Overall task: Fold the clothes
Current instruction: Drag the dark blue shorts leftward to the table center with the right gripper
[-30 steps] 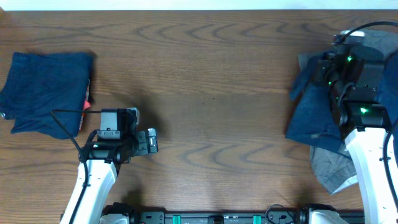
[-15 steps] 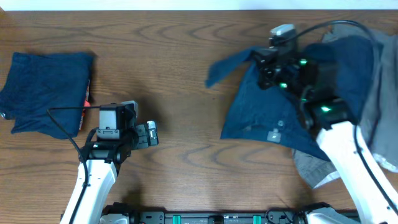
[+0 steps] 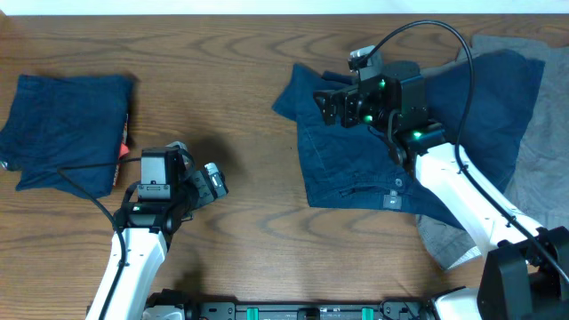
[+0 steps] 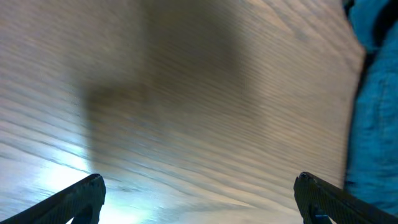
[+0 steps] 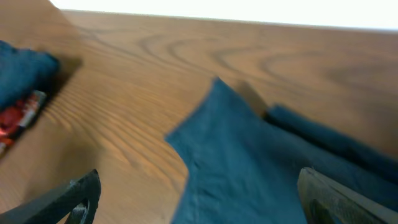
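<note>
The grey garment (image 3: pixel 547 187) lay mostly hidden beneath the navy garment (image 3: pixel 356 169), its far side cut off by the overhead frame's edge. Both wrist views were blurred, and the left gripper (image 4: pixel 199 196) and right gripper (image 5: pixel 199 196) showed only finger ends, cropped at the bottom.

A folded garment (image 3: pixel 67 129) is lying at the far left of the table (image 3: pixel 258 80), with a small tag (image 3: pixel 124 142) sitting at its right edge. The left gripper (image 3: pixel 216 180) is hanging just right of it and nearer, over bare wood. Right of centre a spread garment (image 3: pixel 356 169) is lying flat, its far left corner reaching toward the middle. Its right part is resting on another garment (image 3: pixel 533 204), which is stretching along the right edge from far to near. The right gripper (image 3: pixel 324 105) is hovering over the spread garment's far left part
</note>
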Robot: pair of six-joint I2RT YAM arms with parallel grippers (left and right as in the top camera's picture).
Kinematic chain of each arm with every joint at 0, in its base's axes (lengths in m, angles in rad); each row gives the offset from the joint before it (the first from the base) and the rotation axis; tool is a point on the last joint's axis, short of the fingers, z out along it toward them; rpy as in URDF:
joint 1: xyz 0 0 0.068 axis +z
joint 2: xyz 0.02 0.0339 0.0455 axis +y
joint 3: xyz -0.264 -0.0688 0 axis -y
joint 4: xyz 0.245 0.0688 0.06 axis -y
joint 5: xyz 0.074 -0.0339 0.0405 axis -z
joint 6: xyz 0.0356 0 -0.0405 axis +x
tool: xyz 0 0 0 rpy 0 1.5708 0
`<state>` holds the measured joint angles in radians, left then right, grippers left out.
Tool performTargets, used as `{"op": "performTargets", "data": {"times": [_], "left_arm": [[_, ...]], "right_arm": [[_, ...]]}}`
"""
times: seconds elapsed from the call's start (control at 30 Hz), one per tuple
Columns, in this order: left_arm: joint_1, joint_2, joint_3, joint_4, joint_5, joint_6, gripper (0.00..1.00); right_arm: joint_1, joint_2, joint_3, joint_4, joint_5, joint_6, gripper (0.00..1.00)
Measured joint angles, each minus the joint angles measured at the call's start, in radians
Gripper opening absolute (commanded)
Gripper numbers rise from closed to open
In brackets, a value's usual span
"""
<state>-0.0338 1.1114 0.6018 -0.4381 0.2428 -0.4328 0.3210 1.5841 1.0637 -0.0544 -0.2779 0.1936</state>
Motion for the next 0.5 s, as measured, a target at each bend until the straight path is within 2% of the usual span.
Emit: {"op": "performTargets", "data": {"times": [0.23,0.37,0.5], "left_arm": [[-0.045,0.017,0.0,0.0,0.105,-0.089,0.98],[-0.137,0.071,-0.001,0.029,0.128,-0.137,0.98],[-0.249,0.152,-0.001,0.127,0.141,-0.19,0.98]], "right_arm": [[-0.099,-0.058,0.0,-0.3,0.2,0.028,0.99],[-0.169,-0.084,0.001,-0.435,0.327,0.055,0.99],[-0.234,-0.088,0.001,-0.504,0.394,0.068,0.99]]}}
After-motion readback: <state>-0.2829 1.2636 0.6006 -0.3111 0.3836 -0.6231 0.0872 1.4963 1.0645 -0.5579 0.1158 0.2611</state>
